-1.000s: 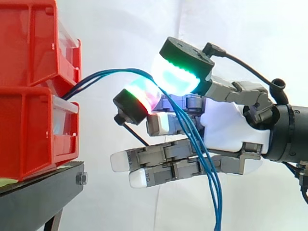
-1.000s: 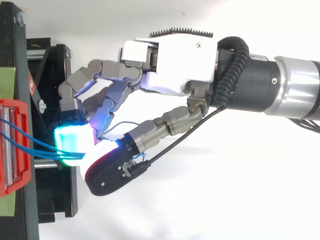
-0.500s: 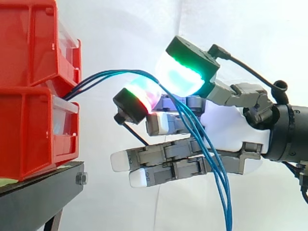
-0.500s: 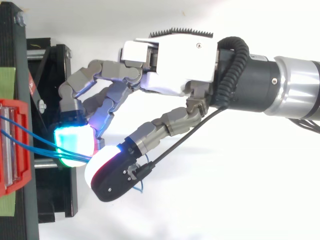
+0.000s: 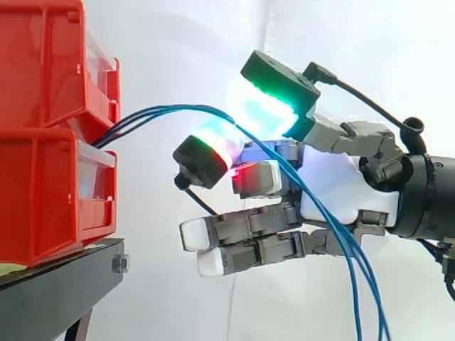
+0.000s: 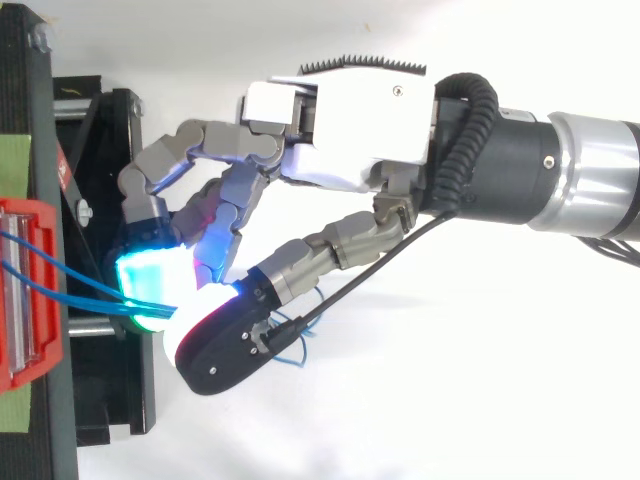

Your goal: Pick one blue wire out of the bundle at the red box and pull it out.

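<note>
Three thin blue wires (image 5: pixel 163 110) come out of the gap between the upper red bin (image 5: pixel 43 64) and the lower red bin (image 5: pixel 43 199). They arch to the right and hang down past the hand (image 5: pixel 334 192). In the side view they run between two glowing fingertips (image 5: pixel 263 106), one green-cyan above and one red-green below, which press together on them. From above, the same wires (image 6: pixel 50 290) leave the red bin (image 6: pixel 15 370) and pass between the pinching pads of the hand (image 6: pixel 350 120). The lower fingers are stretched out toward the bins and hold nothing.
The bins sit on a black stand (image 5: pixel 57 284), also seen from above (image 6: pixel 100 400), left of the hand. A white curtain hangs behind. Open space lies below and to the right of the hand.
The two glowing pads parted slightly, then came together again on the wires. The hand stayed in place, and the hanging part of the wires swung right.
</note>
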